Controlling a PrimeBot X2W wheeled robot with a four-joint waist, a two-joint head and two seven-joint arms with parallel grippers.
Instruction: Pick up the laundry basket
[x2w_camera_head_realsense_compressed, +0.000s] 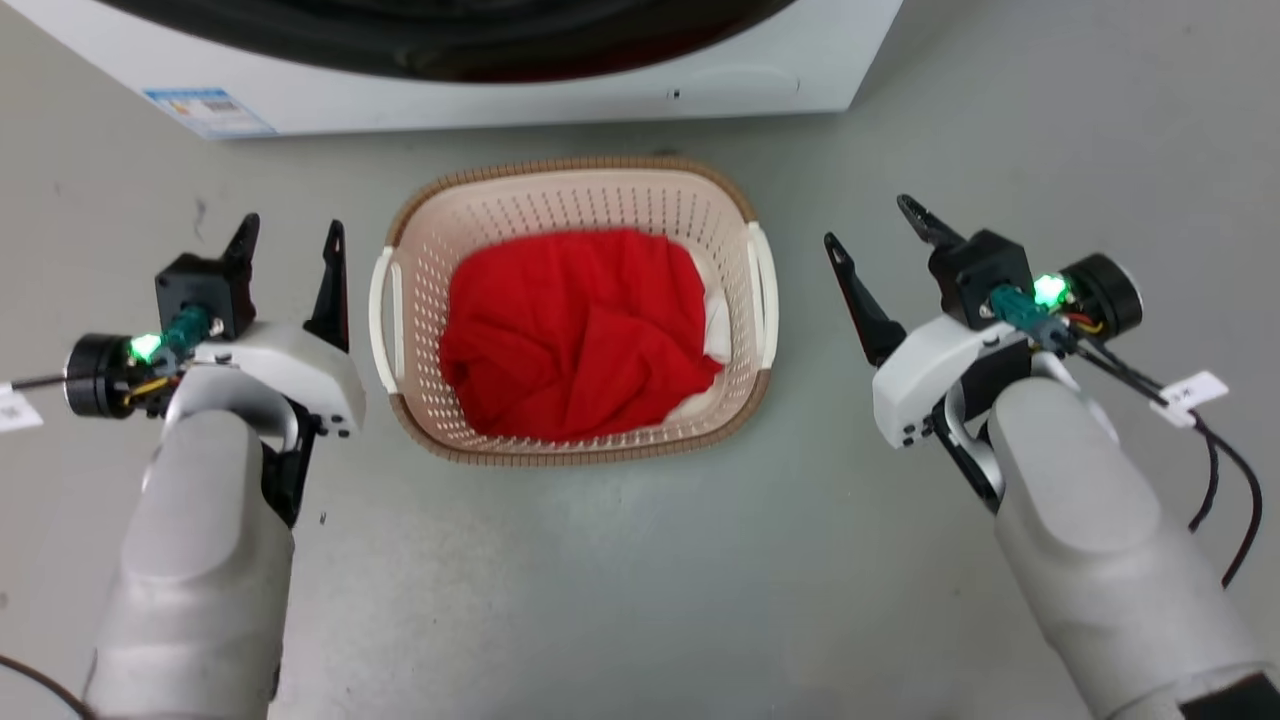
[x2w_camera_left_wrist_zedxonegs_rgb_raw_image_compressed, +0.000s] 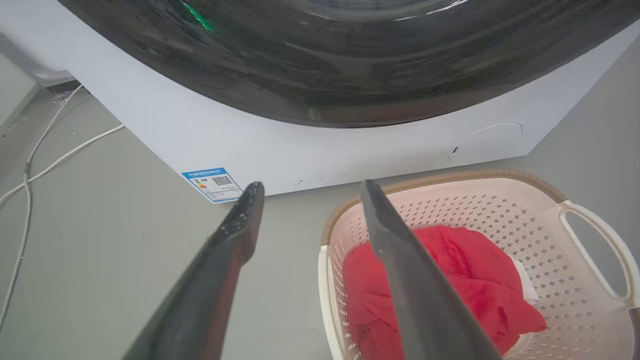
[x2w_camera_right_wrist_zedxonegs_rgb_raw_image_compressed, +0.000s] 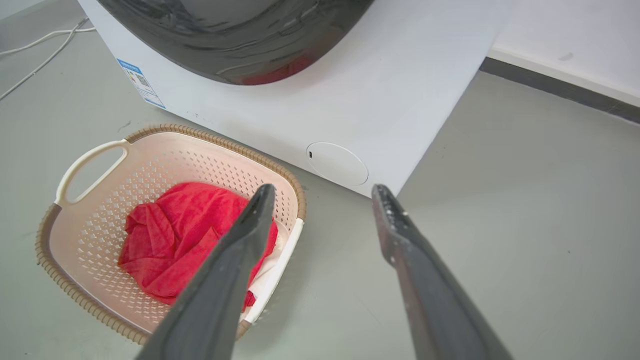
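On the grey floor (x2w_camera_head_realsense_compressed: 640, 560), just before the front of the washing machine (x2w_camera_head_realsense_compressed: 500, 95): one laundry basket (x2w_camera_head_realsense_compressed: 600, 205), cream perforated plastic, brown woven-look rim, upright, mouth upward. Contents: a crumpled red cloth (x2w_camera_head_realsense_compressed: 575, 335) covering most of the bottom, and a white cloth (x2w_camera_head_realsense_compressed: 712, 335) showing under it at the basket's right side.

Orientation: the long axis runs left to right, roughly parallel to the machine's front, turned a little off square. The short ends carry the white handles, so the left handle (x2w_camera_head_realsense_compressed: 382, 320) faces the left arm and the right handle (x2w_camera_head_realsense_compressed: 766, 300) faces the right arm.

Left gripper (x2w_camera_head_realsense_compressed: 291, 226): fingers spread, holding nothing, just beside the left handle and apart from it.

Right gripper (x2w_camera_head_realsense_compressed: 868, 222): fingers spread, holding nothing, near the right handle, with a wider stretch of floor between.

Height of either gripper above the floor cannot be told.

Status, as judged: approach stage; neither handle yet taken.

Hazards, as judged:
- Uneven lift. If one arm rises ahead of the other, the basket tips along its long axis and the cloths may slide to the low end or spill.
- Poor purchase. The handles look smooth and thin; narrow fingers closing off-centre could slip off once weight comes on.
- Snagging. A fingertip entering a wall perforation, or catching cloth instead of a handle, would drag the light basket across the floor rather than raise it.
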